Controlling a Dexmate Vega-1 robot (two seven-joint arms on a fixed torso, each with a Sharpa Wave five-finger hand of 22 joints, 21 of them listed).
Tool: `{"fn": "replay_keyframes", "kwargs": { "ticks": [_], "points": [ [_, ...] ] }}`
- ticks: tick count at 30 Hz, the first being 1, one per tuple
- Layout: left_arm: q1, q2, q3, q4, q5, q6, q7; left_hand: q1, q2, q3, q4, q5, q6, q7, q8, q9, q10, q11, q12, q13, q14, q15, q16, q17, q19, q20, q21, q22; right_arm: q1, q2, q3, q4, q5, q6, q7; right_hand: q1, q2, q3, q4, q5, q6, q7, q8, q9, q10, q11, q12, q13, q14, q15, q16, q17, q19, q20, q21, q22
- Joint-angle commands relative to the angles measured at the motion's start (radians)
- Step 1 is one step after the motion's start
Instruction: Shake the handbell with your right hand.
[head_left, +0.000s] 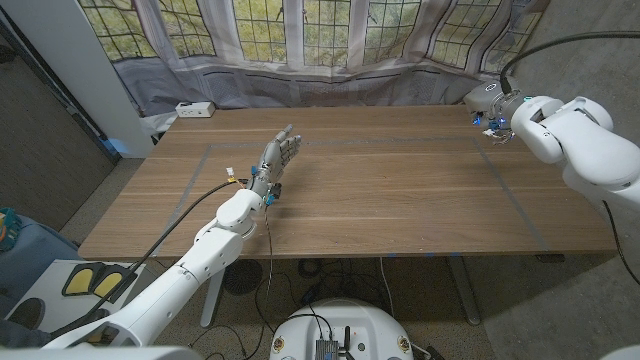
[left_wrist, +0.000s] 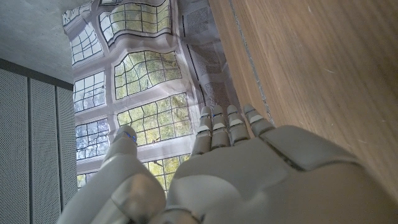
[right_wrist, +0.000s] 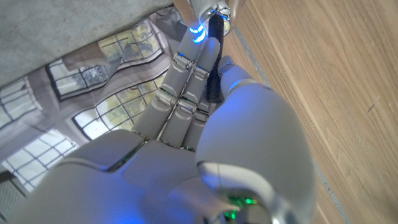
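Note:
In the right wrist view my right hand (right_wrist: 186, 99) reaches up with its fingers close together, and the black handle of the handbell (right_wrist: 213, 68) lies against them, held. The bell's shiny metal top shows just past the fingertips. In the head view my right hand (head_left: 492, 108) hangs above the table's far right corner, its fingers hidden behind its grey back; I cannot make out the bell there. My left hand (head_left: 280, 158) stands over the left middle of the table, fingers straight and apart, holding nothing. The left hand (left_wrist: 249, 168) stands on its edge beside the wood.
A white power strip (head_left: 193, 109) lies at the back left corner of the wooden table (head_left: 400, 200). Thin tape lines mark a rectangle on the tabletop. A printed window curtain (head_left: 330, 60) hangs right behind the far edge.

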Motion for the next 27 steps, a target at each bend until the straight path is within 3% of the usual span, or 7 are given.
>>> {"fn": "replay_keyframes", "kwargs": {
  "ticks": [1,7,11,23,27],
  "points": [
    [-0.019,-0.020,0.011,0.023,-0.002,-0.009,-0.012,0.012,0.002,0.006,-0.002,-0.001,0.007,-0.001,0.000,0.006,0.011,-0.001,-0.003,0.004,0.010,0.001,-0.003,0.002,-0.002,0.000,-0.002,0.003,-0.055,0.061,0.117,0.026,0.338,-0.002,-0.113,0.001,0.006,0.001,-0.002,0.005,0.006,0.002,-0.005,0.002,0.042,0.005,0.007,0.003,-0.002,-0.011,-0.001,0.006,-0.001,0.000,0.008,0.000],
    [-0.021,-0.016,0.011,0.014,0.002,0.000,-0.005,0.012,0.002,0.006,-0.002,-0.001,0.007,-0.001,0.000,0.006,0.010,-0.002,-0.003,0.004,0.010,0.000,-0.003,0.001,-0.002,-0.001,-0.002,0.003,-0.065,0.083,0.134,0.049,0.480,0.030,-0.210,0.005,0.004,0.002,-0.006,0.005,0.008,0.006,-0.004,0.002,0.042,0.006,0.007,0.005,-0.003,-0.008,-0.003,0.008,-0.005,0.002,0.013,0.000],
    [-0.013,-0.012,0.008,0.003,0.004,0.003,0.004,0.012,0.002,0.005,-0.002,-0.001,0.007,-0.001,0.000,0.006,0.012,-0.001,-0.003,0.004,0.010,0.001,-0.003,0.001,-0.002,0.000,-0.001,0.003,-0.060,0.140,0.158,0.089,0.647,0.069,-0.261,0.005,0.005,0.002,-0.006,0.005,0.008,0.006,-0.004,0.002,0.040,0.008,0.006,0.007,-0.004,-0.007,-0.004,0.009,-0.007,0.004,0.015,0.000],
    [-0.002,-0.009,0.003,-0.008,0.003,-0.002,0.011,0.011,0.002,0.005,-0.002,-0.001,0.009,-0.001,0.001,0.006,0.013,0.001,-0.002,0.004,0.010,0.000,-0.003,0.002,-0.002,0.000,-0.001,0.003,-0.036,0.223,0.189,0.235,1.120,0.218,-0.295,0.011,0.005,0.002,-0.010,0.005,0.005,0.018,-0.006,0.002,0.041,0.017,0.009,0.014,-0.001,0.004,-0.005,0.014,-0.014,0.011,0.027,0.000],
    [-0.001,-0.006,0.003,-0.012,0.001,0.002,0.008,0.011,0.002,0.005,-0.002,-0.001,0.009,-0.001,0.001,0.006,0.013,0.000,-0.002,0.004,0.010,0.000,-0.003,0.002,-0.002,0.000,-0.001,0.003,-0.043,0.276,0.208,0.289,1.296,0.260,-0.301,0.011,0.006,0.002,-0.010,0.005,0.004,0.020,-0.007,0.002,0.040,0.016,0.009,0.015,0.000,0.005,-0.005,0.015,-0.015,0.012,0.031,0.000]
  ]
}}
